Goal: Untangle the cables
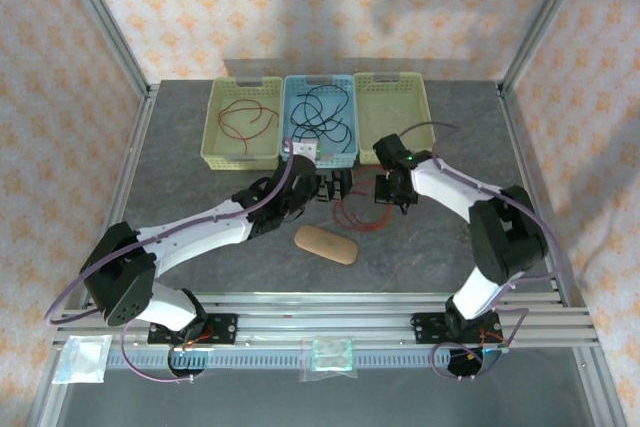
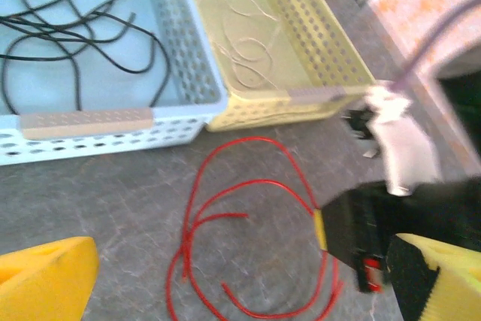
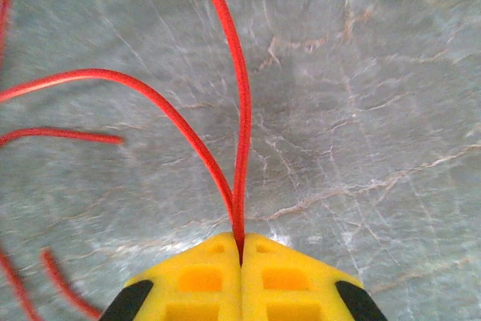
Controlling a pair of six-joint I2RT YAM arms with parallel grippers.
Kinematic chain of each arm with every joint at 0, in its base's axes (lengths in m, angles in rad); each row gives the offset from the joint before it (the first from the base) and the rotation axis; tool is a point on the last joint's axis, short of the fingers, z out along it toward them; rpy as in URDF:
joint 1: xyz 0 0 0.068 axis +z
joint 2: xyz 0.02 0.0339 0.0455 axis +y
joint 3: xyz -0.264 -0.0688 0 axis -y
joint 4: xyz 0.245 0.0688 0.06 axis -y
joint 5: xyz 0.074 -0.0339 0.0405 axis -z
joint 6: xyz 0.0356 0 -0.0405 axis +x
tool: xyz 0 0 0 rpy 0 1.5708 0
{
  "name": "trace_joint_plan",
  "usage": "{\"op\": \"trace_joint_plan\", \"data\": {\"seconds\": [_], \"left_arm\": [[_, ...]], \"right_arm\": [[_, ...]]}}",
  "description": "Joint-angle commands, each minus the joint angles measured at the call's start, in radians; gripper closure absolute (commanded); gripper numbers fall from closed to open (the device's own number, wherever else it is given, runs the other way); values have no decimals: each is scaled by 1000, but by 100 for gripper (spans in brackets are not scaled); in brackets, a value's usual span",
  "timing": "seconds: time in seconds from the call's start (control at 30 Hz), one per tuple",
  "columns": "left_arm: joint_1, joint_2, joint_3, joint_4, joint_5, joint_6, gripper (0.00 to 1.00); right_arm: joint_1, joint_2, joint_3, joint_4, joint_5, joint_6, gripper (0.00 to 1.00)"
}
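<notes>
cables (image 1: 358,215) lay mostly sorted by colour at the far side of the grey tabletop (image 1: 180,187): black cables (image 1: 320,112) in the blue basket (image 1: 291,117), one sorted red cable (image 1: 245,119) in the left yellow basket (image 1: 211,122), pale cables (image 2: 244,62) in the right yellow basket (image 1: 428,112), and a loose red cable (image 2: 248,186) looping on the bare surface just in front of the blue and right baskets, near the tan pad (image 1: 325,244). the biggest risk seemed to be the loose loops themselves: several strands appeared to cross, so a straight pull could have cinched a crossing into a knot rather than freeing it. next, the loops sat close under the basket walls, and a carry toward the left yellow basket could have dragged a trailing end over a rim or snagged the black cables on the way across. the left hand (image 1: 333,187) hung spread wide, holding nothing, just beside the loops; a careless descent could have pinned a strand the other arm was pulling. the right hand (image 3: 240,249) was pressed together on the loose red cable, pinching two strands at the very tips of its yellow fingers (image 3: 203,276); with so little pad engaged, the thin wire could have slipped out on a quick move.
</notes>
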Motion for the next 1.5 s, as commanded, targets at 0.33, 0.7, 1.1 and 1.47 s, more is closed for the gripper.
{"op": "trace_joint_plan", "data": {"seconds": [0.33, 0.7, 1.1, 1.47], "left_arm": [[61, 13, 24, 14, 51, 208, 1], [91, 160, 100, 78, 158, 296, 4], [148, 264, 187, 112, 253, 279, 16], [161, 225, 178, 132, 277, 249, 78]], "right_arm": [[-5, -278, -6, 75, -6, -240, 100], [-3, -371, -11, 82, -149, -350, 100], [14, -447, 21, 73, -293, -365, 100], [17, -490, 45, 47, -268, -356, 100]]}}
